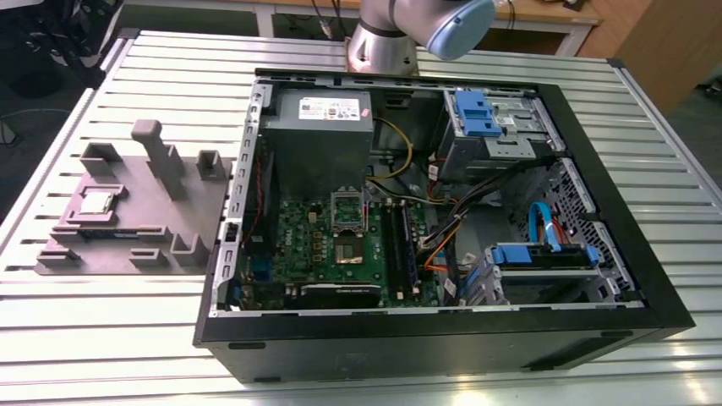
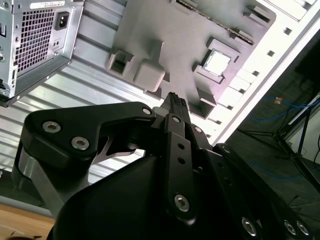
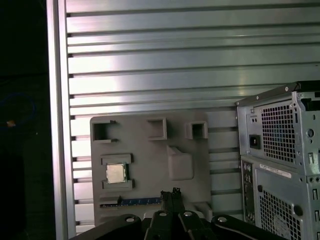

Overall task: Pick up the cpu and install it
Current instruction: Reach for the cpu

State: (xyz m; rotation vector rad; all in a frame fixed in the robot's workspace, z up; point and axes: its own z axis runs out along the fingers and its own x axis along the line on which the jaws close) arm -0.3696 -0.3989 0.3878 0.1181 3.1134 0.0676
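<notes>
Cpu [image 3: 116, 173] progress: nothing done yet as I judge it, pickup and install both left.
Computer case [image 1: 631, 254]: open, socket [image 1: 347, 249] looks unfilled.
Holder [image 3: 150, 150]: beside case.
Claw [image 3: 170, 194]: pinched together, empty, apart from holder.
Cpu spot: in holder pocket.

The arm [image 1: 381, 46] is a silver tube with a light blue round cap [image 1: 461, 25]. The gripper [image 2: 175, 100] is black, with angular links [image 2: 85, 132] and silver screw heads [image 2: 181, 202].
</notes>
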